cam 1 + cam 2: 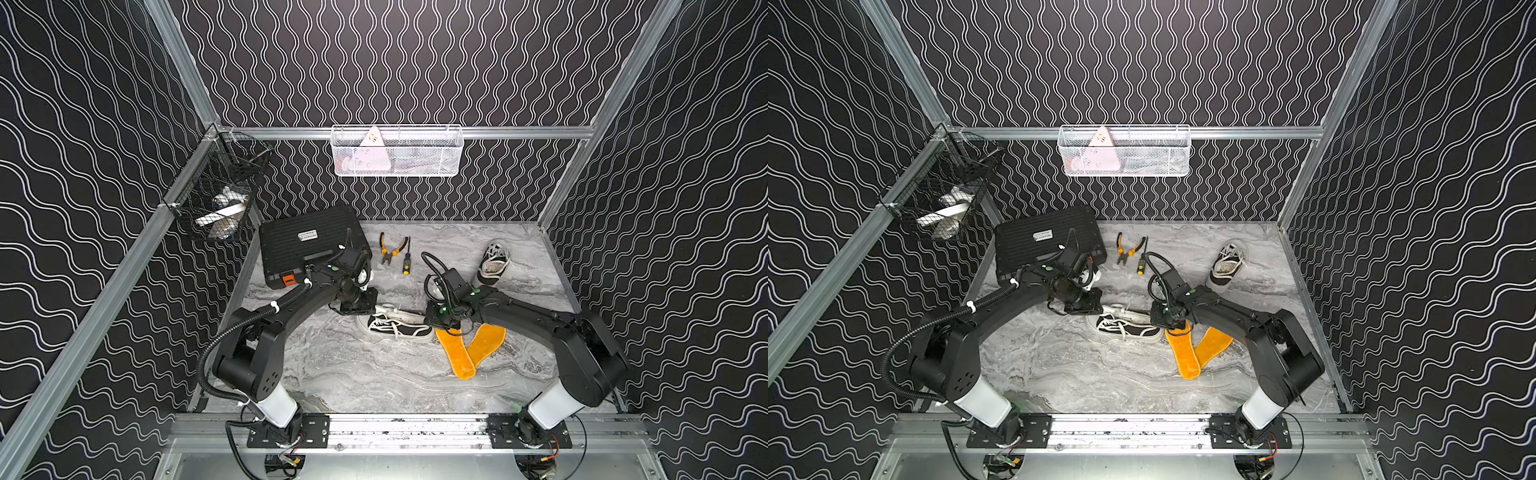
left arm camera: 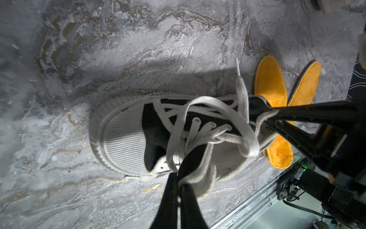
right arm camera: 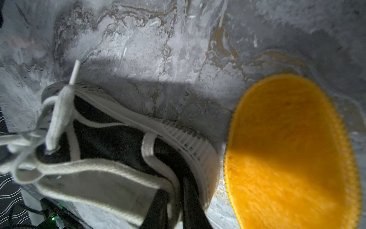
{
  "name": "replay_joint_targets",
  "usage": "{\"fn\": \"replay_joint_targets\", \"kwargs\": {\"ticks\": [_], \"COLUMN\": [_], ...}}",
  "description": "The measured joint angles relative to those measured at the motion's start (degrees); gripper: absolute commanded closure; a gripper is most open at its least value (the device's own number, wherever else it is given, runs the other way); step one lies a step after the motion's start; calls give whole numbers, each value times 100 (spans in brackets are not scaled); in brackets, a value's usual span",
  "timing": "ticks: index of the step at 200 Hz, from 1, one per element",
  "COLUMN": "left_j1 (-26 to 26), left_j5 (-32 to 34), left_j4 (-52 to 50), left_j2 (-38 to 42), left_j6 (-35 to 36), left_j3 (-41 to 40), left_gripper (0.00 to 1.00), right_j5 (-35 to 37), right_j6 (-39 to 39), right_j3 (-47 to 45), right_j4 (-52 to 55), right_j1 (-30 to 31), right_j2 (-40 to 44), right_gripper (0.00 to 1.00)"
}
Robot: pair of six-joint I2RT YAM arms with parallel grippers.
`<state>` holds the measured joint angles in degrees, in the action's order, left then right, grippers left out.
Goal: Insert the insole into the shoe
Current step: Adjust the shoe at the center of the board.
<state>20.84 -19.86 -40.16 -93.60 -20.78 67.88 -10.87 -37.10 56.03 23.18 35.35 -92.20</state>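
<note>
A black-and-white sneaker, the shoe, stands on its sole mid-table with loose white laces. My left gripper is shut on the shoe's black tongue at the opening. At the heel end, my right gripper is opening around the heel collar, whose white edge sits between its fingers. Two orange insoles cross in a V just right of the heel. The longer insole lies on top, and the other insole is partly under my right arm.
A second, worn sneaker lies at the back right. Pliers and a screwdriver lie behind the arms, beside a black case. A white basket and a black wire basket hang on the walls.
</note>
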Motion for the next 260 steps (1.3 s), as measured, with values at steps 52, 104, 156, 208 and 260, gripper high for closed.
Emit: {"fn": "replay_joint_targets", "kwargs": {"ticks": [52,104,156,208,260], "left_j1": [149,249,251,251,258], "left_j5": [212,254,275,540,916], "left_j4": [-107,-144,-195,-308,-289], "left_j2": [-310,-525,-538,-673,-1045], "left_j6": [267,472,719,872,1040], "left_j3": [505,796,796,916,1362], "left_gripper": [100,99,97,96,90], "right_j5": [-166,-192,-210,-149,79], "right_j6": [-52,1353,2350,2354,691], "right_j3": [595,1117,896,881,-588], "right_j4": [92,313,-81,-601,-1580], "right_j1": [59,72,107,177,743], "right_j2": [153,-129,-595,-848,118], "right_gripper": [45,40,44,85,86]}}
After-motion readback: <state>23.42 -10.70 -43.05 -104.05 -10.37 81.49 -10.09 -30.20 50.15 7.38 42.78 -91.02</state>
